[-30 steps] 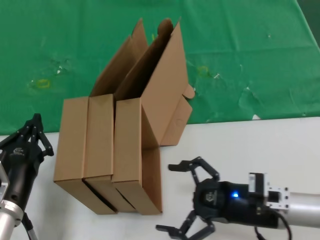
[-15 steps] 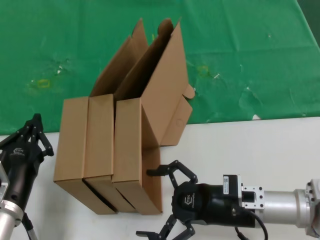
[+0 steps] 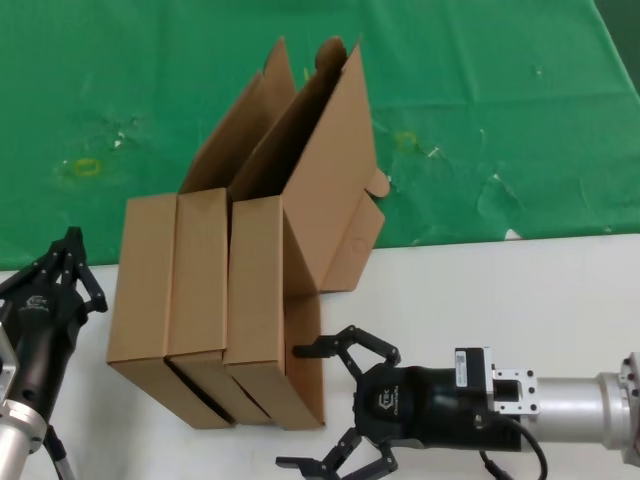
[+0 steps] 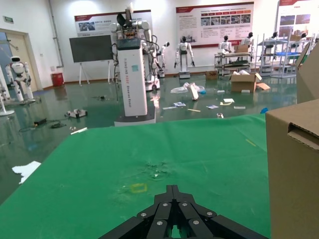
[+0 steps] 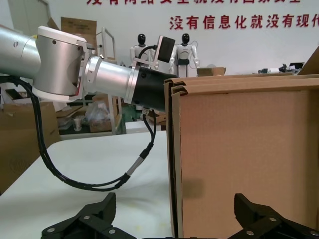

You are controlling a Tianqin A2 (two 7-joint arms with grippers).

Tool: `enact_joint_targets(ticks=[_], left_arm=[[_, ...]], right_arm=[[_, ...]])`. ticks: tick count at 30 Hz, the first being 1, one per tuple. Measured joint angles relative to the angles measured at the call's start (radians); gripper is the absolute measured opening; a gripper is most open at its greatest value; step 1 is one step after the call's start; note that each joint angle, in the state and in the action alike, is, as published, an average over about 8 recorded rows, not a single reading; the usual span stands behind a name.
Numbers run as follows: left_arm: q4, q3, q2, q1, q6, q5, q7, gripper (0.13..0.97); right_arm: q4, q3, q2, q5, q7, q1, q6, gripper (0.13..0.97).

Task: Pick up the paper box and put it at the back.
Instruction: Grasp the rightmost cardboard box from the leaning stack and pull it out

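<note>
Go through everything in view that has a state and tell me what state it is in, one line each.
right gripper: open, fingers spread, beside the near end of the rightmost box, not gripping it.
left gripper: shut, parked left of the boxes.
paper box: rightmost of three, standing on the table, lid hinged open and upright.
middle box: lid open, leaning back.
left box: standing against the middle box.

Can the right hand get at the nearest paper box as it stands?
Probably yes. The right hand is open, level with the near end of the rightmost paper box, with only bare white table around it. The left hand sits shut off the stack's other side.
</note>
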State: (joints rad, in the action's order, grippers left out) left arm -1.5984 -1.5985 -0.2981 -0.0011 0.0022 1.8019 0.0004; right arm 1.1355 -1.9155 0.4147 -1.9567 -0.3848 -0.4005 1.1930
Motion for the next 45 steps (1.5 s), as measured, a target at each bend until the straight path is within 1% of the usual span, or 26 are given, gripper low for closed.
enact_joint_targets(ticks=[1, 5, 13, 14, 22, 23, 31, 35, 43, 45], left_arm=[[0.000, 0.000, 0.000, 0.000, 0.000, 0.000, 0.000, 0.144], [0.000, 0.000, 0.000, 0.000, 0.000, 0.000, 0.000, 0.144], [0.000, 0.000, 0.000, 0.000, 0.000, 0.000, 0.000, 0.144], [0.000, 0.000, 0.000, 0.000, 0.000, 0.000, 0.000, 0.144], [0.000, 0.000, 0.000, 0.000, 0.000, 0.000, 0.000, 0.144], [0.000, 0.000, 0.000, 0.000, 0.000, 0.000, 0.000, 0.144], [0.000, 0.000, 0.000, 0.000, 0.000, 0.000, 0.000, 0.144], [0.000, 0.000, 0.000, 0.000, 0.000, 0.000, 0.000, 0.144], [0.000, 0.000, 0.000, 0.000, 0.000, 0.000, 0.000, 0.144], [0.000, 0.000, 0.000, 0.000, 0.000, 0.000, 0.000, 0.144]], right_arm=[[-0.001, 0.001, 0.001, 0.001, -0.001, -0.001, 0.002, 0.863], [-0.005, 0.004, 0.005, 0.003, -0.007, -0.005, 0.009, 0.863], [-0.019, 0.006, 0.000, 0.008, -0.020, -0.016, 0.015, 0.704], [-0.021, 0.006, -0.001, 0.009, -0.021, -0.018, 0.015, 0.704], [-0.034, 0.008, -0.007, 0.013, -0.031, -0.031, 0.020, 0.483], [-0.036, 0.008, -0.008, 0.013, -0.033, -0.032, 0.020, 0.483], [-0.045, 0.012, -0.008, 0.014, -0.039, -0.039, 0.027, 0.299], [-0.046, 0.014, -0.005, 0.013, -0.037, -0.039, 0.031, 0.299], [-0.031, 0.016, 0.004, 0.015, -0.031, -0.030, 0.031, 0.187], [-0.023, 0.016, 0.007, 0.015, -0.028, -0.025, 0.029, 0.182]])
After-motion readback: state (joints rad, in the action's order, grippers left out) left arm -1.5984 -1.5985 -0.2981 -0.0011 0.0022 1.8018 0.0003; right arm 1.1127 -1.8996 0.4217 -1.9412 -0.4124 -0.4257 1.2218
